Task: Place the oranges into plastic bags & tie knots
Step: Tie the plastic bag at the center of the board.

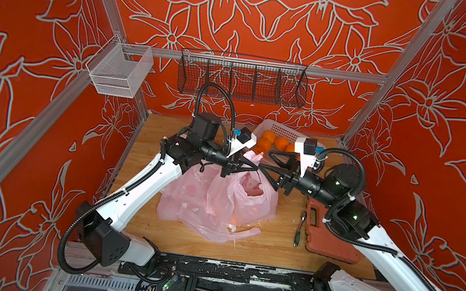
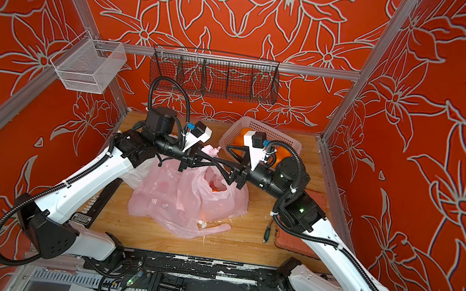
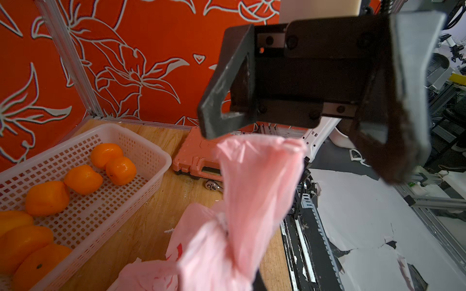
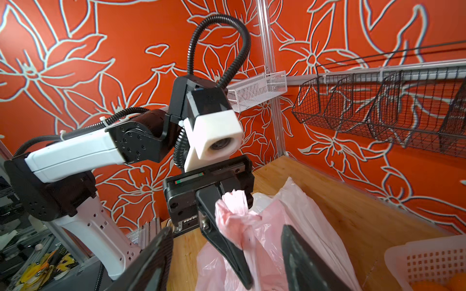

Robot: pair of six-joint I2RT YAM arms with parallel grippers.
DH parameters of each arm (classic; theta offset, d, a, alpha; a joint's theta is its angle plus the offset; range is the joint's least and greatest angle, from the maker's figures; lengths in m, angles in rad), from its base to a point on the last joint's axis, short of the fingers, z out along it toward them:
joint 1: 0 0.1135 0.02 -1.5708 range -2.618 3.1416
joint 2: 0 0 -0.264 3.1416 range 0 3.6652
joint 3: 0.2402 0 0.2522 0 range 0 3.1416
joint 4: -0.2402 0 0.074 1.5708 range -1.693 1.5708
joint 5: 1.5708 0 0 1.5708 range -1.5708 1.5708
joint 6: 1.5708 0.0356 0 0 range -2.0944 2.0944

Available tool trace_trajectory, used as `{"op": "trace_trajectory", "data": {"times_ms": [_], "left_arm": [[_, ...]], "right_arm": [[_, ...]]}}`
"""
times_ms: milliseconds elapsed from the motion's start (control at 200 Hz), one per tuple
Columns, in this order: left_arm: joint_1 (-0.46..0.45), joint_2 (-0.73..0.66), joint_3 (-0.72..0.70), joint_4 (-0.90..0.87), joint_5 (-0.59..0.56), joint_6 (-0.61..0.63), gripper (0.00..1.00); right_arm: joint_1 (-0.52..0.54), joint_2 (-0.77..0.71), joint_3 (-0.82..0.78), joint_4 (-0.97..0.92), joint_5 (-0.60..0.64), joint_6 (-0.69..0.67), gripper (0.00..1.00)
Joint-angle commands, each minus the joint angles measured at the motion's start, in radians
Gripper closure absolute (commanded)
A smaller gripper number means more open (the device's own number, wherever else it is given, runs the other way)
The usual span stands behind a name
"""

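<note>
My left gripper [image 1: 254,165] pinches the soft, slippery handle [image 3: 259,176] of the thin pink plastic bag [image 1: 202,206]; my wide-apart right gripper [image 1: 266,160] should grab it bunched.

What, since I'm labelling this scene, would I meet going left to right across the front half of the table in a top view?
plastic bags → ratchet wrench → orange tool case. The white basket sits farther back and overlaps the bags' span, so it is left out.
</note>
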Motion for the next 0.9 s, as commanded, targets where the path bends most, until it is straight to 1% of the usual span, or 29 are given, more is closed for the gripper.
{"op": "trace_trajectory", "data": {"times_ms": [0,80,160,235,360,400,505,585,590,650,701,776,841,891], "left_arm": [[-0.009,-0.013,-0.008,-0.004,0.016,0.017,1.00],[-0.009,-0.014,-0.007,-0.007,0.015,0.022,1.00],[-0.009,-0.013,-0.007,-0.010,0.013,0.026,1.00],[-0.010,-0.011,-0.007,-0.010,0.014,0.026,1.00],[-0.010,-0.011,-0.007,-0.012,0.013,0.029,1.00],[-0.010,-0.012,-0.006,-0.011,0.012,0.028,1.00],[-0.010,-0.015,-0.010,-0.010,0.012,0.030,1.00],[-0.010,-0.021,-0.015,-0.002,0.017,0.026,1.00],[-0.010,-0.021,-0.015,-0.002,0.018,0.025,0.99],[-0.010,-0.029,-0.026,0.020,0.030,0.014,0.76],[-0.010,-0.040,-0.046,0.059,0.037,-0.011,0.66],[-0.010,-0.058,-0.075,0.127,0.035,-0.059,0.57],[-0.013,-0.073,-0.096,0.179,0.027,-0.098,0.54],[-0.017,-0.084,-0.114,0.219,-0.001,-0.131,0.52]], "right_arm": [[0.005,0.034,0.042,0.054,-0.027,0.059,0.32],[0.007,0.051,0.046,0.074,-0.039,0.072,0.36],[0.006,0.059,0.043,0.109,-0.051,0.092,0.43],[0.007,0.063,0.038,0.143,-0.060,0.112,0.48],[0.006,0.065,0.029,0.159,-0.064,0.127,0.64],[0.007,0.060,0.019,0.165,-0.058,0.130,0.73],[0.007,0.046,0.001,0.148,-0.034,0.130,0.91],[0.006,0.030,-0.023,0.137,0.004,0.138,1.00],[0.006,0.028,-0.025,0.136,0.006,0.139,1.00],[0.007,0.013,-0.042,0.136,0.030,0.148,1.00],[0.007,0.002,-0.057,0.137,0.050,0.161,1.00],[0.007,-0.010,-0.073,0.138,0.070,0.175,1.00],[0.007,-0.022,-0.086,0.137,0.093,0.186,1.00],[0.007,-0.028,-0.095,0.138,0.105,0.192,1.00]]}}
